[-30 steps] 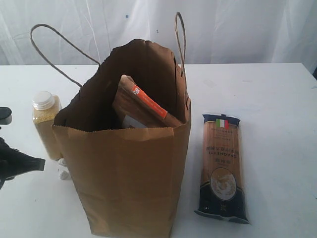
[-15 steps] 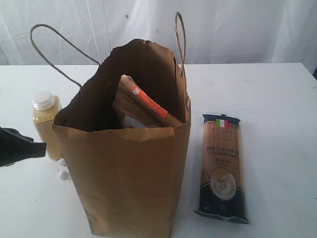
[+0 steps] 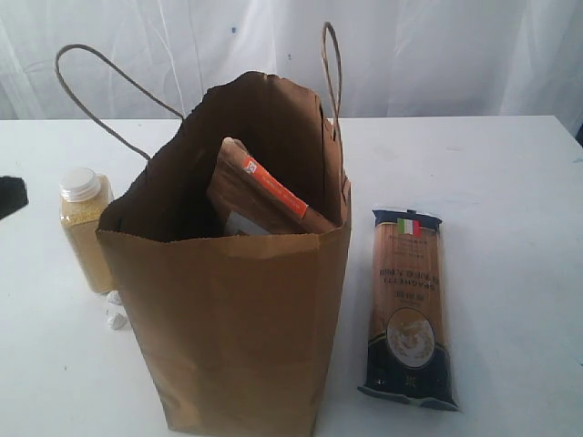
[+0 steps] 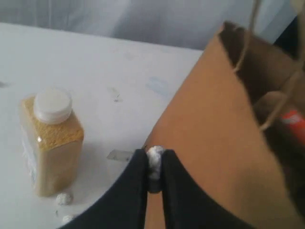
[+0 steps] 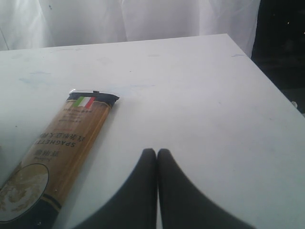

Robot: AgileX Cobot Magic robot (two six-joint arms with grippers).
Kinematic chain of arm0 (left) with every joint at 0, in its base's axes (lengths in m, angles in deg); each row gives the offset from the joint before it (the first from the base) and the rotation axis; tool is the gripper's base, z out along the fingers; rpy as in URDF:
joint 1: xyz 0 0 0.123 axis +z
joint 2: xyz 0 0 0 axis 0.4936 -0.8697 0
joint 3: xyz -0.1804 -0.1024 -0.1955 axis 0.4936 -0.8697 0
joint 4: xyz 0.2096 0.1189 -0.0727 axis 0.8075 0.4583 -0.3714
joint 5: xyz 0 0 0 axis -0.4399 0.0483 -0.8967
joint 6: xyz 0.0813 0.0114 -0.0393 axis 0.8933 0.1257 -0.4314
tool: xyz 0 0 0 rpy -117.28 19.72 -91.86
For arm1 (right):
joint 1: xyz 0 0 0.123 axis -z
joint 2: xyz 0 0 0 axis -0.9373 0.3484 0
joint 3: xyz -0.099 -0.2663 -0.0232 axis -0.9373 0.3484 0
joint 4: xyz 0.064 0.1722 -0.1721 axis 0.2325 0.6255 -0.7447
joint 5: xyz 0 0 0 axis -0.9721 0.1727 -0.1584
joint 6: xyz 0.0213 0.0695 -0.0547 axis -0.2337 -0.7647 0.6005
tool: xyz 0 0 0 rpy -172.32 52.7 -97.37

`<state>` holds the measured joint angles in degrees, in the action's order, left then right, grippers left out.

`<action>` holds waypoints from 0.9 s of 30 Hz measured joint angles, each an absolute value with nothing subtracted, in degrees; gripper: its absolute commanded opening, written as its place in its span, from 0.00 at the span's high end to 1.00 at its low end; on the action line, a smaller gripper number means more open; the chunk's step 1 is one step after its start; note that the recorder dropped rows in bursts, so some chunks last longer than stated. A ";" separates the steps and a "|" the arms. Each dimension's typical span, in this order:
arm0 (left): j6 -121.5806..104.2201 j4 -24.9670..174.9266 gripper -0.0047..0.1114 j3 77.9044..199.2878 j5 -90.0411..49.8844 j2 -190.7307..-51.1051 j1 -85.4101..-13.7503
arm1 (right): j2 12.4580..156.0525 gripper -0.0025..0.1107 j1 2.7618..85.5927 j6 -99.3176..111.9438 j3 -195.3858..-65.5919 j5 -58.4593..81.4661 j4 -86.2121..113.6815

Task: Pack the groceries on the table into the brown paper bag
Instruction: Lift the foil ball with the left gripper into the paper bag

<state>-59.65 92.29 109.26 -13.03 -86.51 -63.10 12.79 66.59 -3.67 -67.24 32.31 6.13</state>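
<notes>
The brown paper bag point(image 3: 237, 337) stands upright on the table point(image 3: 510, 182), and the brown orange-labelled pouch point(image 3: 264, 191) leans inside it. To the bag's left stands the yellow-grain bottle point(image 3: 84, 228) with its white cap. The dark-blue spaghetti packet point(image 3: 408, 305) lies flat to the bag's right. My left gripper point(image 4: 154, 160) is shut on a small white lump, raised beside the bag point(image 4: 224, 143) and near the bottle point(image 4: 50, 138). Only a dark bit of that arm point(image 3: 9, 196) shows at the left edge. My right gripper point(image 5: 157, 152) is shut and holds nothing, hovering beside the spaghetti packet point(image 5: 57, 148). The jar, can and carton are hidden.
Two small white lumps point(image 3: 115, 314) lie on the table between the bottle and the bag's foot. The bag's cord handles point(image 3: 332, 73) stick up above its ragged rim. A white curtain hangs behind the table. The table's right edge point(image 5: 267, 81) is near the right gripper.
The left arm has risen along the left edge of the exterior view and now shows only as a small dark bit. The bag, bottle and spaghetti packet have not moved.
</notes>
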 measured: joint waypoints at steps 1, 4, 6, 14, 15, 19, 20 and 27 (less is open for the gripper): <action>-59.65 92.29 0.96 109.98 -12.94 -85.41 -63.96 | 12.79 0.98 66.59 -3.67 -67.24 32.31 6.13; -59.65 91.96 0.96 112.33 -12.94 -83.36 -66.66 | 12.79 0.98 66.59 -3.67 -67.24 32.31 6.13; -59.65 91.44 0.96 114.04 -12.94 -83.01 -68.49 | 12.79 0.98 66.59 -3.67 -67.24 32.31 6.13; -59.75 90.30 0.96 116.86 -13.20 -82.86 -75.76 | 12.79 0.98 66.59 -4.19 -67.24 32.31 6.13; -59.75 90.12 0.96 116.95 -13.20 -82.86 -76.36 | 12.79 0.98 66.59 -4.28 -67.24 32.31 6.13; -59.75 89.23 0.96 116.99 -13.34 -82.86 -79.63 | 12.79 0.98 66.59 -4.31 -67.24 32.31 6.13; -59.75 89.24 0.96 116.99 -13.34 -83.08 -80.43 | 12.79 0.98 66.59 -4.41 -67.24 32.31 6.13; -59.75 88.72 0.96 116.99 -14.78 -89.93 -84.71 | 12.79 0.98 66.59 -4.41 -67.24 32.31 6.13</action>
<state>-59.75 88.72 116.99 -14.78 -89.93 -84.71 12.79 66.59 -4.41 -67.24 32.31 6.13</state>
